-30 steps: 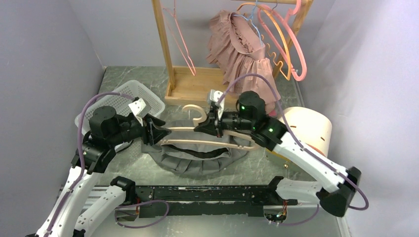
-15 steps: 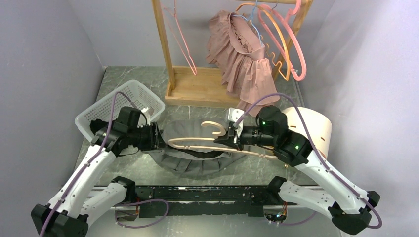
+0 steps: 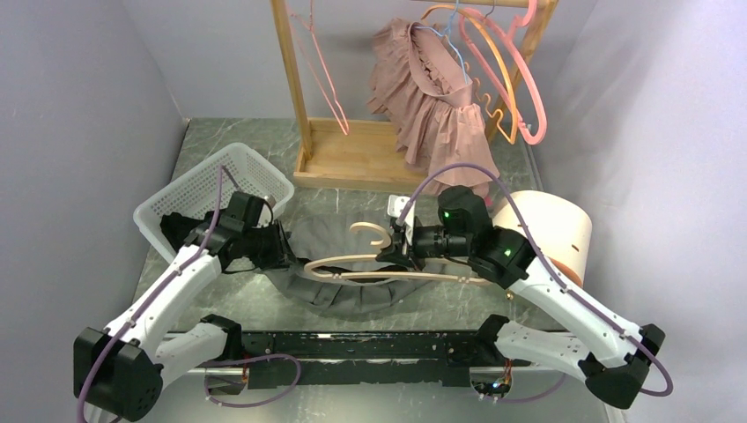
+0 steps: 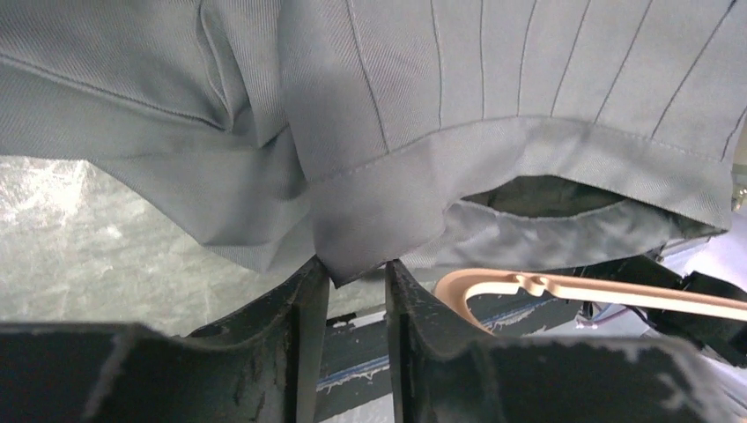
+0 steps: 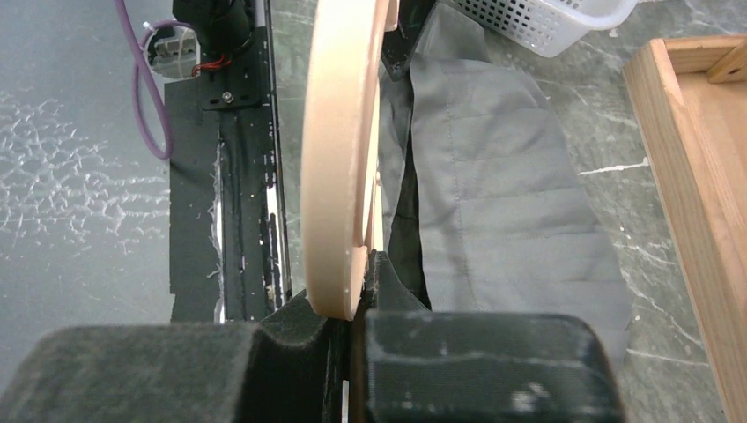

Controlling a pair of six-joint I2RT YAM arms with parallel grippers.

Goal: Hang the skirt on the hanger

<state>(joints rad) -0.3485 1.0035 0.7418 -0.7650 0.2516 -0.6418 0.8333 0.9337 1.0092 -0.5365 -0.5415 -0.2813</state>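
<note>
A grey pleated skirt lies flat on the table between the arms, waistband toward the near edge. My right gripper is shut on a pale wooden hanger, holding it level over the skirt. In the right wrist view the hanger stands edge-on between the pads, with the skirt beneath. My left gripper is at the skirt's left end. In the left wrist view its jaws stand narrowly apart, a corner of the skirt's waistband dipping between the tips; the hanger's end shows to the right.
A white slotted basket sits at the left. Behind stands a wooden rack with a pink ruffled dress and coloured hangers. A cream cylinder is at the right, a black rail along the near edge.
My left gripper has let go of the hanger's end, dropped to the skirt's left edge and narrowed its jaws. The right gripper has lowered the hanger a little.
</note>
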